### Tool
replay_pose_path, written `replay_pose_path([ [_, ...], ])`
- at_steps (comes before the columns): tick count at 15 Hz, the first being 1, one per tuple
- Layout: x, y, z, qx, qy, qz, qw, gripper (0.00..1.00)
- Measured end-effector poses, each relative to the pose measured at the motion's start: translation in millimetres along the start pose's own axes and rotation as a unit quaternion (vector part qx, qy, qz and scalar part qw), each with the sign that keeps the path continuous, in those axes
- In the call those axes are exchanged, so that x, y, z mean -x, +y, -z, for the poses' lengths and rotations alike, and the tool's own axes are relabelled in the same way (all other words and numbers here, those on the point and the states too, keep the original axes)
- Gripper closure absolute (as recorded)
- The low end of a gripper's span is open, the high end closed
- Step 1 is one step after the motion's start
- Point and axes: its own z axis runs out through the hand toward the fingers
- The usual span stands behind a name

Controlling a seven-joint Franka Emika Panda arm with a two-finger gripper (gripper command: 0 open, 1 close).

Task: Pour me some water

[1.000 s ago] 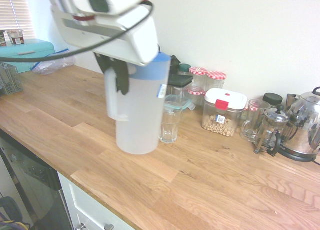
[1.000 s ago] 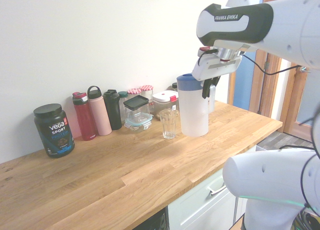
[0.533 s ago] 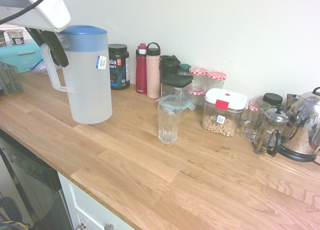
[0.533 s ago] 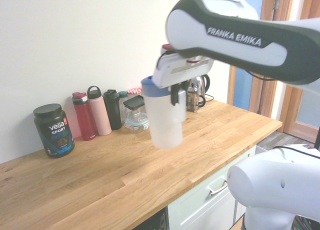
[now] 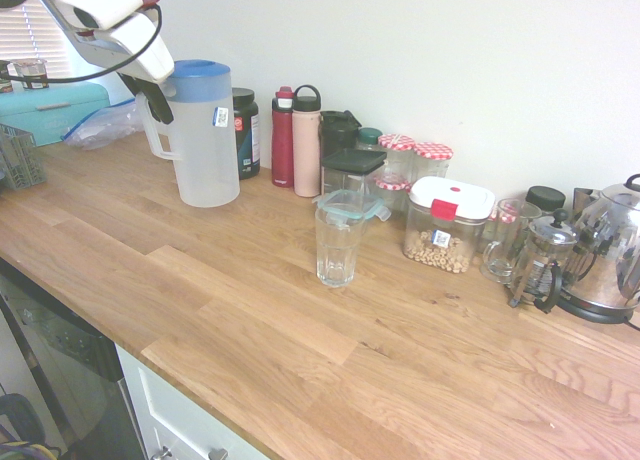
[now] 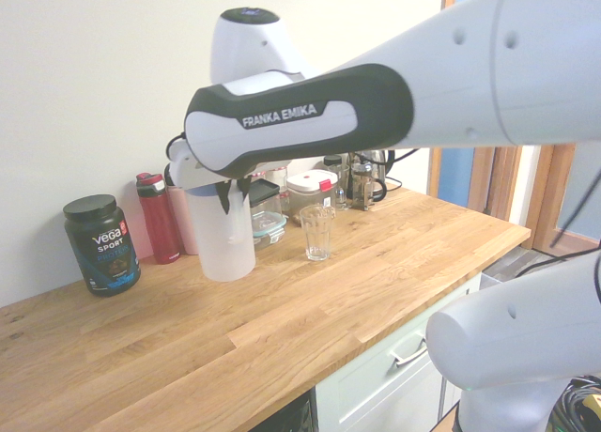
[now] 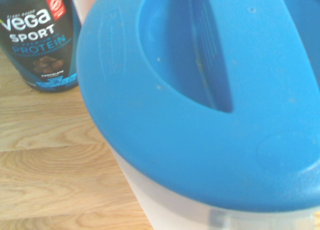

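Observation:
A translucent white water pitcher [image 5: 205, 145] with a blue lid [image 7: 200, 100] is upright beside the black protein tub, at or just above the wooden counter [image 5: 300, 330]; I cannot tell which. My gripper [image 5: 157, 105] is shut on its handle, on the side away from the glass. In the second exterior view the pitcher [image 6: 225, 239] hangs under my gripper [image 6: 224, 195], left of the glass. An empty clear drinking glass [image 5: 337, 245] stands alone mid-counter, well apart from the pitcher; it also shows as the glass [image 6: 317, 232] in the second exterior view.
Along the wall stand a protein tub [image 5: 245, 130], a red bottle [image 5: 283, 138], a pink bottle [image 5: 307, 140], several lidded jars and boxes [image 5: 450, 225], a French press [image 5: 540, 265] and a kettle [image 5: 610, 255]. A teal box [image 5: 55, 105] sits far left.
The arm has carried the pitcher away from the glass, along the counter toward the protein tub and bottles. The glass has not moved.

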Motion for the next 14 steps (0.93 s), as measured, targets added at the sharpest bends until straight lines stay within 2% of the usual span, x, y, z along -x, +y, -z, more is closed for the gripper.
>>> replay_pose_path([
  [6,20.2,-27.4,-49.8,-0.005,-0.003,-0.009,1.000,1.00],
  [14,33.3,-46.0,-83.5,0.014,0.000,-0.012,1.000,1.00],
])
